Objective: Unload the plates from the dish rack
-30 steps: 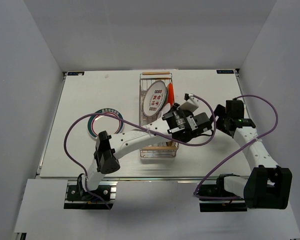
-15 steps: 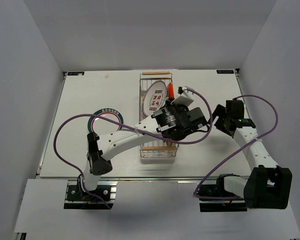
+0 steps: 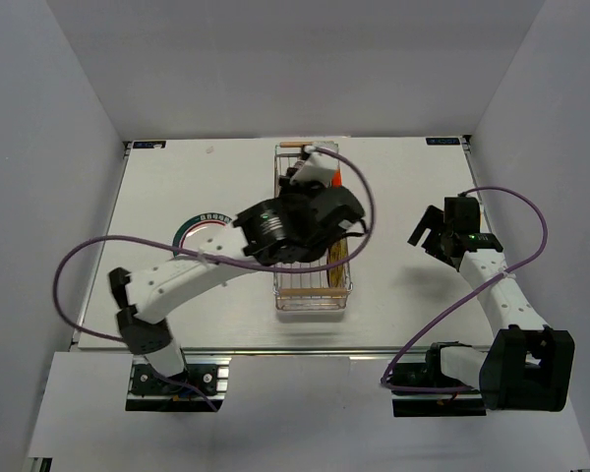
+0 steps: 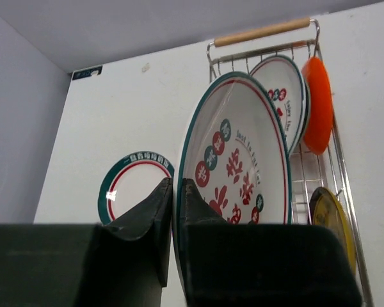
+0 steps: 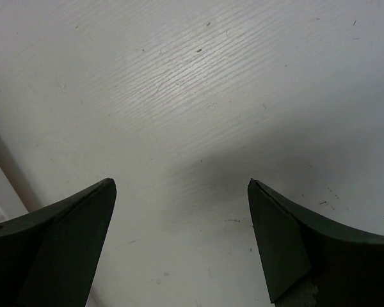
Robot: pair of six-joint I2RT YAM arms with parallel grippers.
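In the left wrist view my left gripper [image 4: 176,185] is shut on the near rim of a white plate with a green rim and red marks [image 4: 240,153], which is held up above the dish rack [image 4: 262,32]. Behind it in the rack stand a second plate of the same pattern [image 4: 283,89] and an orange-red plate [image 4: 320,105]. A yellow-brown plate [image 4: 333,214] leans at the right. From above, the left arm hides the far half of the dish rack [image 3: 315,290]. My right gripper [image 3: 428,228] hangs open over bare table, right of the rack.
One green-rimmed plate [image 3: 208,220] lies flat on the white table left of the rack, partly under the left arm; it also shows in the left wrist view as the flat plate [image 4: 131,185]. Grey walls enclose the table on three sides.
The left arm has swung from the rack's right side to above the rack, and its jaws have closed on the marked plate's rim. The right arm has not moved.
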